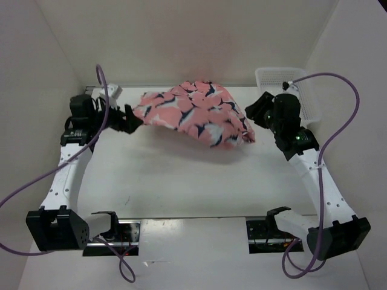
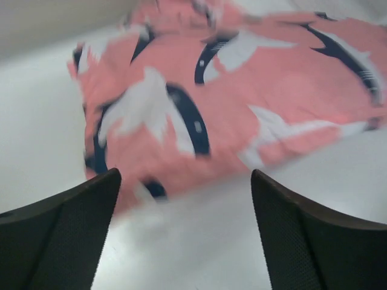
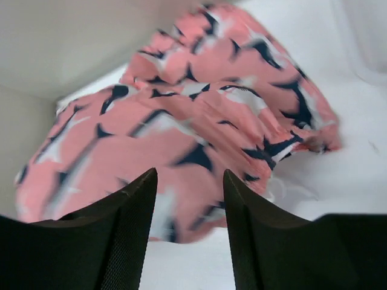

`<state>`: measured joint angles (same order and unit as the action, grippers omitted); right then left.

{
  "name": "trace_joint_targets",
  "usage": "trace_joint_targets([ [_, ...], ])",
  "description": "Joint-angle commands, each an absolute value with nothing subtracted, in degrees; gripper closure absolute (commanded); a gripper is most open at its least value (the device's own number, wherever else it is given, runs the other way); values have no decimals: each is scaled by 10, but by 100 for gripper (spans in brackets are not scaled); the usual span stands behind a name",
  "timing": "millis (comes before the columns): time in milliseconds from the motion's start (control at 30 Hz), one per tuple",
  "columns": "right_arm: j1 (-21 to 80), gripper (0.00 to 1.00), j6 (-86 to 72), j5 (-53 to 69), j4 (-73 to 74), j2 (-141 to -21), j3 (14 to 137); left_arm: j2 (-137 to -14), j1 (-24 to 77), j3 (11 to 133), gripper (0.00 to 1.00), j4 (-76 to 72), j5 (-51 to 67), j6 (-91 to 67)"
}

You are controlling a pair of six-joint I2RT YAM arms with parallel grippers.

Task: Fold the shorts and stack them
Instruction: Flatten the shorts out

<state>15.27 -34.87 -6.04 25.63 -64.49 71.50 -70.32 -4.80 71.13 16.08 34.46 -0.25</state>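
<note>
Evidently the fold is only partway done: the shorts (image 1: 193, 112) are billowing down, spread out over the far middle of the table (image 1: 181, 175), between the 2 arms, not as a flat neat packet. The left gripper (image 1: 132, 118) sits just beside the cloth's left edge, its jaws wide apart with nothing between them. The right gripper (image 1: 254, 112) is near the right edge with its jaws partly apart, and no cloth is pinched there either. With neither gripper holding fabric, I judge this to be a gap between grasps. The next move likely calls for each gripper to find a clean edge or corner, close on it, and draw the cloth out flat before laying 1 half over the other. The top view alone shows both arms at once, the basket (image 1: 281, 74) at the far right behind the right arm, and a shadow under the cloth's left edge that suggests it is lifted off the table. The left wrist view, though blurred, shows what the top view cannot: bare table between that gripper's tips and the cloth's near edge. The right wrist view shows the cloth's creases and a folded-under hem on its right side.
</note>
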Motion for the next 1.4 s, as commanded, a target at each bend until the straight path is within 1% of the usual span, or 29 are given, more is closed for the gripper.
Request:
trace_joint_targets([
  [0, 122, 46, -352, -35, 259, -614, 650, -651, -48, 594, 1, 166, 388, 0],
  [33, 122, 34, -352, -25, 267, -614, 643, -644, -48, 555, 1, 166, 388, 0],
  [67, 116, 28, -352, -19, 276, -614, 638, -644, -48, 543, 1, 166, 379, 0],
  [167, 116, 28, -352, 9, 297, -633, 623, -649, -48, 546, 1, 180, 328, 0],
  [200, 116, 33, -360, 19, 297, -645, 614, -663, -48, 546, 3, 180, 317, 0],
  [233, 116, 36, -366, 47, 302, -651, 599, -672, -48, 554, 6, 180, 291, 0],
  [267, 116, 43, -366, 59, 302, -658, 590, -692, -48, 554, 10, 190, 283, 0],
  [333, 116, 48, -373, 76, 308, -664, 557, -709, -48, 554, 21, 185, 275, 0],
  [367, 122, 53, -380, 76, 308, -664, 544, -726, -48, 548, 27, 185, 275, 0],
  [400, 127, 53, -386, 76, 308, -664, 529, -734, -48, 541, 29, 174, 275, 0],
  [433, 127, 53, -386, 76, 308, -655, 498, -743, -48, 528, 28, 165, 275, 0],
  [467, 127, 53, -391, 76, 308, -649, 484, -767, -48, 528, 21, 148, 275, 0],
  [500, 142, 51, -400, 76, 302, -643, 470, -784, -48, 528, 15, 148, 267, 0],
  [533, 151, 48, -408, 76, 297, -637, 462, -804, -48, 536, 13, 142, 261, 0],
  [567, 160, 37, -416, 90, 297, -637, 454, -845, -48, 542, 13, 142, 261, 0],
  [600, 175, 33, -424, 91, 290, -637, 454, -864, -48, 549, 13, 133, 261, 0],
  [700, 192, 31, -462, 103, 270, -657, 410, -917, -48, 555, 15, 95, 268, 0],
  [767, 197, 31, -485, 103, 258, -657, 389, -944, -48, 561, 15, 90, 249, 0],
  [833, 197, 28, -498, 110, 252, -652, 370, -963, -48, 566, 15, 90, 233, 0],
  [933, 197, 27, -512, 103, 241, -638, 352, -989, -54, 566, 8, 77, 221, 0],
  [1067, 197, 27, -525, 108, 216, -638, 329, -1030, -54, 586, 8, 47, 232, 0],
  [1100, 197, 27, -525, 108, 205, -644, 322, -1037, -54, 586, 10, 41, 232, 0],
  [1167, 202, 27, -525, 93, 197, -653, 322, -1057, -54, 594, 24, 33, 238, 0],
  [1200, 202, 27, -525, 85, 189, -666, 322, -1063, -54, 602, 46, 28, 238, 0],
  [1233, 202, 27, -525, 70, 184, -675, 322, -1070, -54, 607, 60, 28, 238, 0],
  [1267, 202, 27, -525, 62, 184, -683, 334, -1070, -54, 607, 76, 28, 238, 0],
  [1300, 202, 29, -525, 56, 176, -702, 339, -1070, -54, 614, 90, 33, 232, 0],
  [1333, 202, 30, -525, 44, 171, -713, 339, -1070, -54, 624, 100, 41, 217, 0],
  [1367, 202, 32, -531, 39, 162, -723, 355, -1070, -54, 624, 100, 47, 211, 0],
])
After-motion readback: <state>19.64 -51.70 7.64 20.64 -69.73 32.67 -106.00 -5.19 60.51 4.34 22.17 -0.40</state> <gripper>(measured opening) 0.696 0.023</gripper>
